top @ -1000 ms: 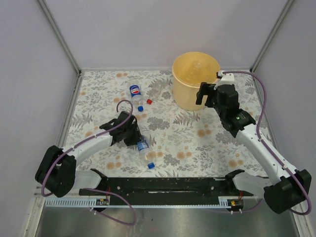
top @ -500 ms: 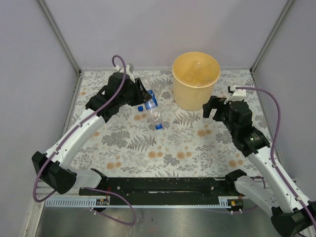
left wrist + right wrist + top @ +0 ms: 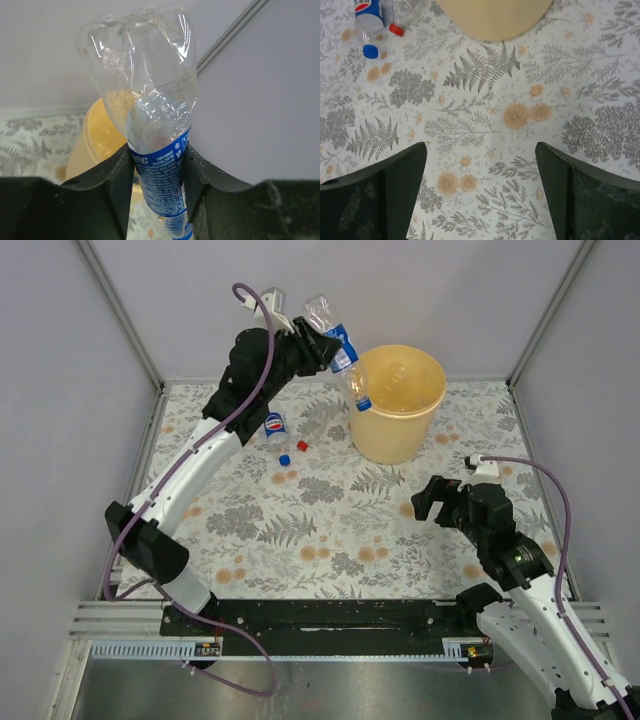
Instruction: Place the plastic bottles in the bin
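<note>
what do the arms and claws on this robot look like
The left arm and right arm are white tubular links with black joint housings. A purple cable loops along each. The left claw and right claw are black, each with two broad flat fingers. A small white block sits at each wrist.

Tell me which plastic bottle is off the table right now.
The clear blue-labelled bottle clamped in the left gripper, raised beside the bin. The bottle with the red-and-blue label lies on the table.
</note>
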`<act>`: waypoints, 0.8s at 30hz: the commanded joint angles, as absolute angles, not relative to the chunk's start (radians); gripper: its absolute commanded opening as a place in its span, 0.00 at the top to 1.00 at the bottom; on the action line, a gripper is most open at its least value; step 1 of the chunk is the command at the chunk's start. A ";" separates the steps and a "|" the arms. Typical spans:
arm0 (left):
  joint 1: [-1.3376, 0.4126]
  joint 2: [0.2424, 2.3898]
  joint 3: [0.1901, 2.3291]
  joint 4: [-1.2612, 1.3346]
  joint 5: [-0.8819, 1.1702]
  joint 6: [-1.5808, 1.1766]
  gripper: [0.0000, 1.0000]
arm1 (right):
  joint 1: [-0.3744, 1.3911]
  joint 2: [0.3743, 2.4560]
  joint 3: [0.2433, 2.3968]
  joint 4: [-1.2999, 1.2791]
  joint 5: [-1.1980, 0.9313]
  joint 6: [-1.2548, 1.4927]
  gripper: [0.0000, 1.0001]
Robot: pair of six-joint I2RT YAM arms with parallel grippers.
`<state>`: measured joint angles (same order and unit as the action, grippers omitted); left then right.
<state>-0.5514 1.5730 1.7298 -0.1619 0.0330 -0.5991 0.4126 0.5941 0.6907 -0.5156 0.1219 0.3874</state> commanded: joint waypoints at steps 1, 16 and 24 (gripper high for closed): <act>-0.561 1.710 1.866 0.129 0.029 -0.594 0.62 | 0.419 0.519 0.658 -0.607 0.117 0.425 0.01; -0.586 2.231 2.383 0.103 0.066 -0.687 0.03 | 0.419 0.471 0.640 -0.677 0.110 0.431 0.00; -0.588 1.975 2.105 0.022 0.022 -0.577 0.01 | 0.419 0.492 0.629 -0.647 0.094 0.436 0.00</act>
<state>-0.5831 2.1895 2.1715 0.0288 0.0456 -0.6453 0.4129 0.4786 0.6334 -0.6788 0.1108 0.4236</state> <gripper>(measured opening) 0.987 0.993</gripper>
